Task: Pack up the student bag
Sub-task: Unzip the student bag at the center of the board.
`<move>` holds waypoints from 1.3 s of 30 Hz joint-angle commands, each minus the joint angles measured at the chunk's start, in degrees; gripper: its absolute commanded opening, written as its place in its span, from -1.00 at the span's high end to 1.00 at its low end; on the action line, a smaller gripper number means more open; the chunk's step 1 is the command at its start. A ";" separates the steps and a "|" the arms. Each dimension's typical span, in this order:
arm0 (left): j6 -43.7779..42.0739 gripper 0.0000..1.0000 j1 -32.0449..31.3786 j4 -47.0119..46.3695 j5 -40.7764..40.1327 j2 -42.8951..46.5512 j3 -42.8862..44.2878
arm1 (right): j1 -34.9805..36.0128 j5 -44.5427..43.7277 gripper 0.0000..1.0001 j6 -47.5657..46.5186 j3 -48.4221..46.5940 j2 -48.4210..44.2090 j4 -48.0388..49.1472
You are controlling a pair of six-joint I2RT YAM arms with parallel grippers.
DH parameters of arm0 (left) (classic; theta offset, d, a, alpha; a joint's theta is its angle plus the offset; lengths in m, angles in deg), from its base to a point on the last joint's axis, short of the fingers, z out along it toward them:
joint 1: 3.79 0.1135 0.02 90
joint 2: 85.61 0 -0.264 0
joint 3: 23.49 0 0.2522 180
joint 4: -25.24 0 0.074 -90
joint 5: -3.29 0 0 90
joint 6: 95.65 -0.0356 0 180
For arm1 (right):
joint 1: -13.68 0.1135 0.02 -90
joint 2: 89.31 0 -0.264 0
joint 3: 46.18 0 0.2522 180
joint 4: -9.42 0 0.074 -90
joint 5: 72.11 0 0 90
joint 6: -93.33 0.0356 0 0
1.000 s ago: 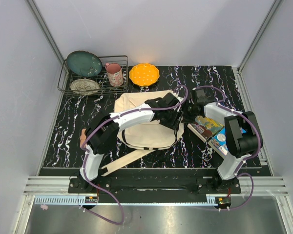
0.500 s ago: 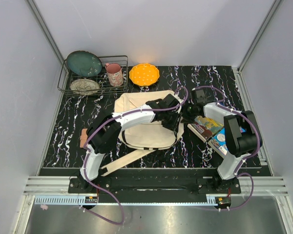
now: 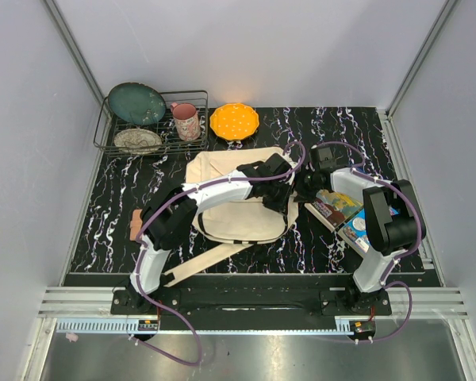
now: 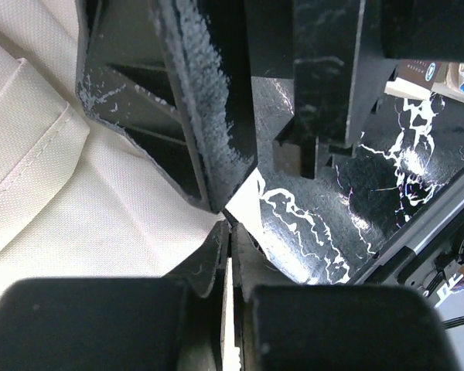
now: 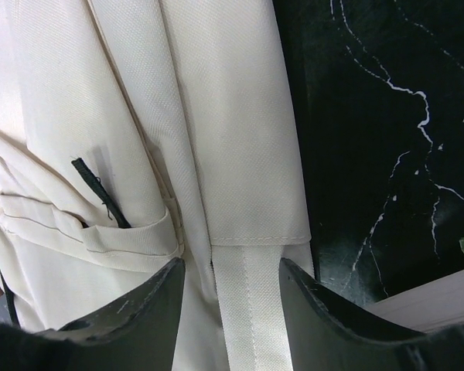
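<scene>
Left pincer (image 4: pixel 226 226), open before, is now shut on student bag (image 4: pixel 100 201) edge; right pincer (image 5: pixel 230 267) is seen half-open & empty, bare tabletop (image 5: pixel 371 154) beside.

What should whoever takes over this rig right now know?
Left gripper: shut at the right edge of the student bag, seemingly pinching its fabric.
Right gripper: open, jaws astride a webbing strap, not gripping it.
The bag lies flat mid-table; the books lie on the table to its right.
Done: nothing visibly packed.
Left: open the bag, then probably load the books.
</scene>
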 commanded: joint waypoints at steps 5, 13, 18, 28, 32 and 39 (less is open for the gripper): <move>-0.98 1.00 -0.26 -2.40 -0.48 3.50 -3.16 | 1.06 -0.73 -0.44 -2.01 -0.96 0.33 -1.49; -0.36 1.00 -0.61 -5.84 0.84 8.16 -5.90 | 2.37 -6.00 -0.36 -5.17 -5.00 4.19 -4.40; -0.45 1.00 -0.61 -5.84 1.63 8.96 -5.63 | 3.43 -9.08 -0.18 -6.58 -6.84 5.95 -5.98; -0.19 1.00 -0.79 -6.01 1.72 9.48 -7.47 | 3.78 -9.00 0.87 -6.84 -6.76 8.59 -4.84; -0.19 1.00 -0.79 -6.27 0.23 10.63 -8.88 | 3.87 -8.56 1.00 -6.50 -6.41 6.83 -4.32; -0.27 1.00 -0.78 -4.96 -3.03 11.51 -10.99 | 3.00 -16.20 -0.56 -7.37 -6.76 -0.11 -5.28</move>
